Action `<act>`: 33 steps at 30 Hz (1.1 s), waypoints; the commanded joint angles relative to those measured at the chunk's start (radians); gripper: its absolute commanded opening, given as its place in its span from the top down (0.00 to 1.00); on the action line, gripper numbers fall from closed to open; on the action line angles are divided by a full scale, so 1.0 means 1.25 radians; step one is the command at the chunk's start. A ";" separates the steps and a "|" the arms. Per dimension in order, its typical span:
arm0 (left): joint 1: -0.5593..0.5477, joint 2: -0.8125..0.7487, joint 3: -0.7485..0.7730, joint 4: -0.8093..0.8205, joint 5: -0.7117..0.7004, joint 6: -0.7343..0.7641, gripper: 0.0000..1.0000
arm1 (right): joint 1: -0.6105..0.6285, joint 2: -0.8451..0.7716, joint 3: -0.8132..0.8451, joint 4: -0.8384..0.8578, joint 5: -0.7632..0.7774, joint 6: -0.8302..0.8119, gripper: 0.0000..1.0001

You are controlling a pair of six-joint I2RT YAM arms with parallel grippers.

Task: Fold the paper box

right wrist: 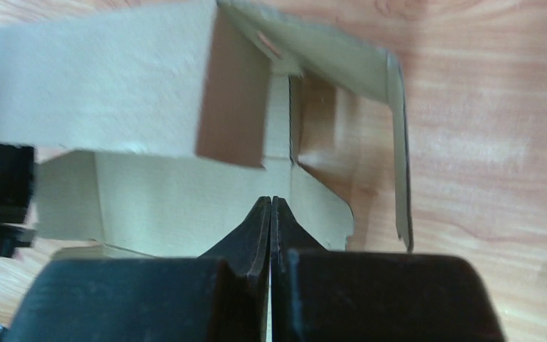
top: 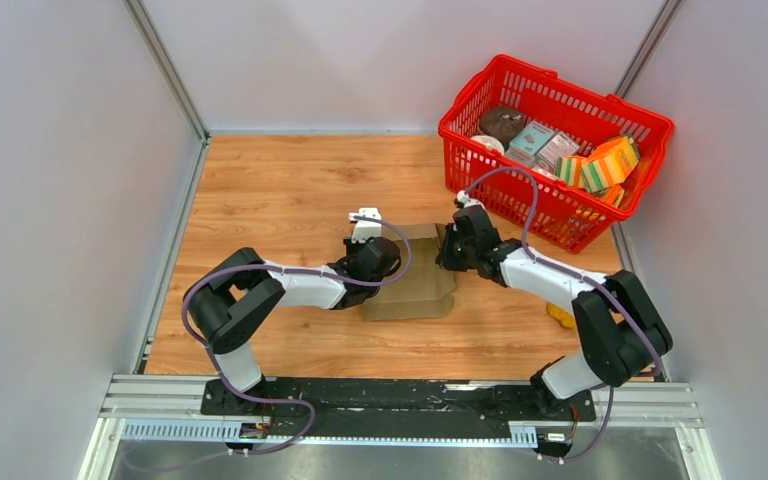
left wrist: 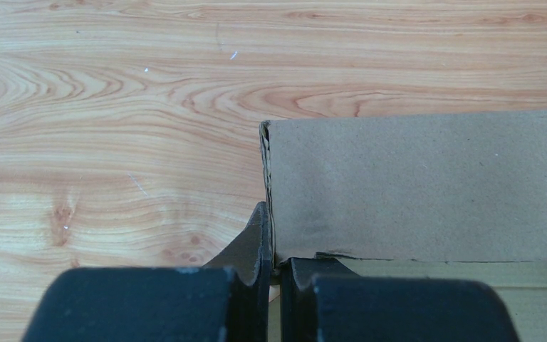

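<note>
Cardboard of the paper box (top: pixel 416 285) looked light yet crease-prone; the left gripper (left wrist: pixel 274 262) pinched its wall edge, a sound hold, while the right gripper (right wrist: pixel 271 208) was closed on nothing.

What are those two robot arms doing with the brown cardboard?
They are folding a paper box on the wooden table. The left gripper pinches one edge of it. The right gripper is shut, its tips among the raised flaps. The box is partly folded, not finished.

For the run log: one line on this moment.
paper box: partly folded | left gripper: shut on its wall | right gripper: shut, empty
</note>
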 commanded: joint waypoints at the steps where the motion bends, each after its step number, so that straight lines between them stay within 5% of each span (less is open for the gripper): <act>1: 0.000 -0.003 0.012 -0.003 -0.004 -0.010 1.00 | 0.021 -0.014 -0.067 -0.005 0.062 0.009 1.00; 11: 0.000 -0.003 0.012 -0.004 -0.004 -0.009 1.00 | 0.063 -0.069 -0.099 -0.046 0.176 0.015 0.99; 13: 0.000 -0.006 0.013 -0.006 -0.004 -0.009 1.00 | 0.062 -0.112 -0.099 -0.073 0.187 0.001 0.93; 14: 0.000 -0.004 0.013 -0.004 -0.006 -0.009 1.00 | 0.062 -0.143 -0.099 -0.083 0.194 -0.005 0.73; 15: 0.000 -0.006 0.012 -0.004 -0.006 -0.011 1.00 | 0.059 -0.155 -0.095 -0.105 0.216 -0.008 0.68; 20: 0.000 -0.007 0.010 -0.002 -0.004 -0.012 1.00 | 0.040 -0.151 -0.051 -0.126 0.226 -0.067 0.59; 27: 0.000 -0.011 0.008 0.001 -0.004 -0.012 1.00 | 0.038 -0.056 0.031 -0.088 0.283 -0.129 0.58; 33: 0.000 -0.009 0.007 0.002 -0.004 -0.011 1.00 | 0.038 0.016 0.061 -0.066 0.310 -0.139 0.70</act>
